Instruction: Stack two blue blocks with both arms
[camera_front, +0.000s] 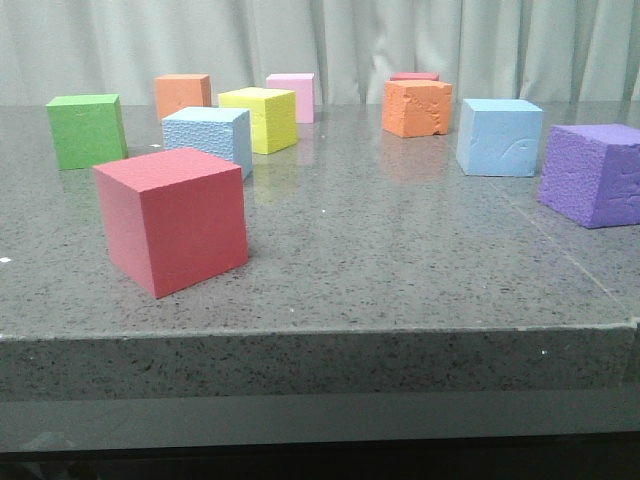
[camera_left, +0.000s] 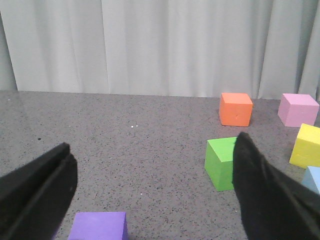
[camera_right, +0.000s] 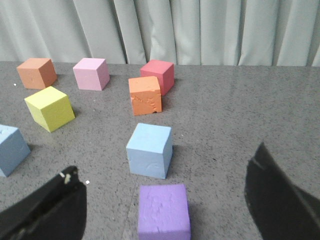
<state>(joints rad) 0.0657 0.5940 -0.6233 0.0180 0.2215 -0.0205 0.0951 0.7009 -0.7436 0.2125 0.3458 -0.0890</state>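
Observation:
The pebbly blue block (camera_front: 208, 138) sits left of centre on the table, behind a red cube. The smoother blue block (camera_front: 499, 136), with a curved scratch, sits at the right. Neither gripper shows in the front view. In the right wrist view my right gripper (camera_right: 165, 162) is open and empty, its fingers (camera_right: 45, 210) spread wide. The smoother blue block (camera_right: 149, 150) lies ahead of it, beyond a purple cube (camera_right: 164, 212). The pebbly block (camera_right: 11, 150) is at that view's edge. My left gripper (camera_left: 153, 142) is open and empty; a sliver of blue block (camera_left: 312, 179) shows beside one finger.
A big red cube (camera_front: 172, 218) stands near the front left. Green (camera_front: 87, 130), orange (camera_front: 183, 95), yellow (camera_front: 260, 118), pink (camera_front: 291, 95) and cracked orange (camera_front: 417, 107) cubes stand farther back, and a purple cube (camera_front: 592, 173) at far right. Another purple cube (camera_left: 97, 226) lies below my left gripper.

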